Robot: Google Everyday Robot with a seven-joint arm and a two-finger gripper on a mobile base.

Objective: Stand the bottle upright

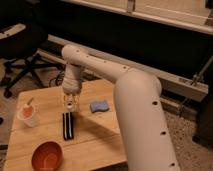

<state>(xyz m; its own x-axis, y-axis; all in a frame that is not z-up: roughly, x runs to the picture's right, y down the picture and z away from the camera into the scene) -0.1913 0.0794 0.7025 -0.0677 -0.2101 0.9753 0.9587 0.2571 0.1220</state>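
Observation:
My gripper slants down from the white arm over the middle of the wooden table, its tip well above the tabletop. A small whitish and tan shape sits right at the gripper's lower end. It may be the bottle, but I cannot tell it apart from the gripper. No bottle shows lying anywhere else on the table.
A blue sponge lies just right of the gripper. A white cup with orange contents stands at the left edge. An orange-red bowl sits at the front left. An office chair stands behind the table on the left.

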